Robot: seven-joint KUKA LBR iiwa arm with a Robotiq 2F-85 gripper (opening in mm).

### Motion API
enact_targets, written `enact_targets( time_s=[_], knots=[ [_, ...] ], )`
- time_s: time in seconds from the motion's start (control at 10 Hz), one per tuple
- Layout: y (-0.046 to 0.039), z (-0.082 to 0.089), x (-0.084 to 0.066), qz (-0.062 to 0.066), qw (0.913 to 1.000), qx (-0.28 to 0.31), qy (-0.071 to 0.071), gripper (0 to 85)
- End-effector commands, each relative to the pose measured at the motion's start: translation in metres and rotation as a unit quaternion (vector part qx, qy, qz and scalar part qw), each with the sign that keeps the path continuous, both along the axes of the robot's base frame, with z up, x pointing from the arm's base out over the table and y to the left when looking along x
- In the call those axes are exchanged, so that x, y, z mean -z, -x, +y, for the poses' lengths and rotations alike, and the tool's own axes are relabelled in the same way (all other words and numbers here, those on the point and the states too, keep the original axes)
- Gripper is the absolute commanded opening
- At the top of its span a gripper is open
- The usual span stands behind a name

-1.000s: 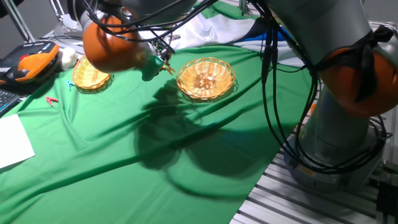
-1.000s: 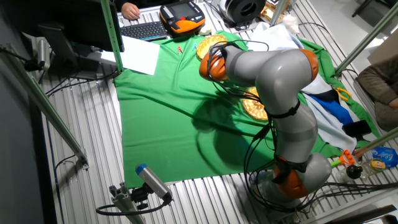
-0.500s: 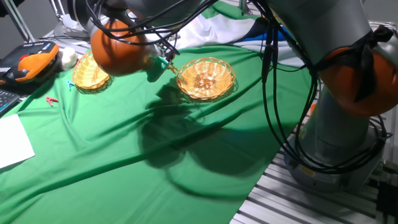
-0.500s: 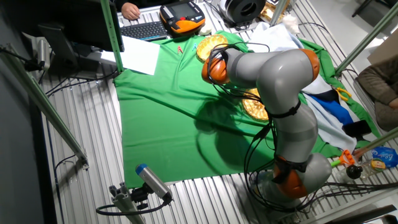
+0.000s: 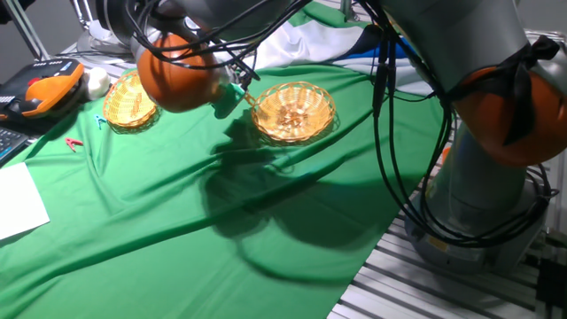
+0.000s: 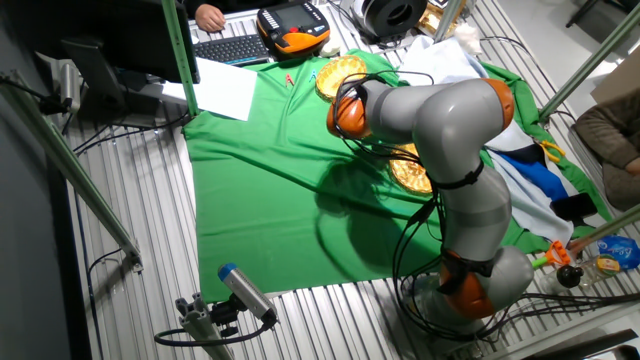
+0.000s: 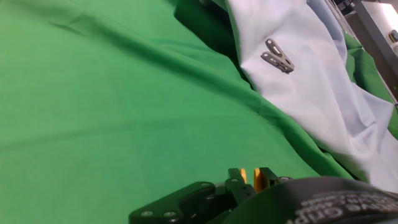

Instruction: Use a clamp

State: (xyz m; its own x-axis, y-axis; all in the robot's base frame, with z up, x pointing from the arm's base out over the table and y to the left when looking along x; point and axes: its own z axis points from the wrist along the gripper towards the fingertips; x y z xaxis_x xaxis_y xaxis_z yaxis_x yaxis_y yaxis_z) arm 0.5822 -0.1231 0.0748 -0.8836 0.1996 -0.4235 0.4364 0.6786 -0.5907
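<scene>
My gripper (image 5: 236, 91) is shut on the clamp, a tiny yellow-orange clip. It hovers above the green cloth (image 5: 177, 204), just left of the rim of the larger wicker basket (image 5: 294, 111). In the hand view the clamp (image 7: 252, 177) shows as a yellow sliver between the dark fingertips at the bottom edge. In the other fixed view the arm (image 6: 420, 105) hides the gripper and clamp, and the basket (image 6: 410, 172) shows only in part beneath it.
A second wicker basket (image 5: 129, 103) sits at the far left, and also shows in the other fixed view (image 6: 338, 72). A small red clip (image 5: 74, 143) lies on the cloth. A grey clothespin (image 7: 278, 56) lies on white cloth (image 7: 311, 81). White paper (image 5: 18, 202) lies at the left.
My gripper has moved to the right with the clamp in it, closer to the rim of the larger basket.
</scene>
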Motion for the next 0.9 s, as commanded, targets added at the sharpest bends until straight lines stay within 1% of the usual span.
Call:
enact_targets(
  time_s=[0.0, 0.1, 0.2, 0.3, 0.5, 0.6, 0.7, 0.8],
  knots=[
    [-0.0001, -0.0001, 0.0001, -0.002, 1.0, 0.002, 0.002, 0.0],
    [-0.0009, 0.0012, -0.0002, -0.004, 0.9999, 0.007, 0.006, 0.0],
    [-0.0017, 0.0029, -0.0009, -0.004, 0.9998, 0.015, 0.009, 0.0],
    [-0.0018, 0.003, -0.0008, -0.007, 0.9996, 0.02, 0.019, 0.0],
    [-0.0012, 0.0034, -0.0011, -0.006, 0.9994, 0.021, 0.025, 0.0],
    [-0.0012, 0.004, -0.001, -0.009, 0.9993, 0.023, 0.028, 0.0],
    [-0.0014, 0.0056, -0.0008, -0.013, 0.9989, 0.028, 0.035, 0.0],
    [-0.0014, 0.0061, -0.0008, -0.015, 0.9988, 0.03, 0.036, 0.0]
  ],
)
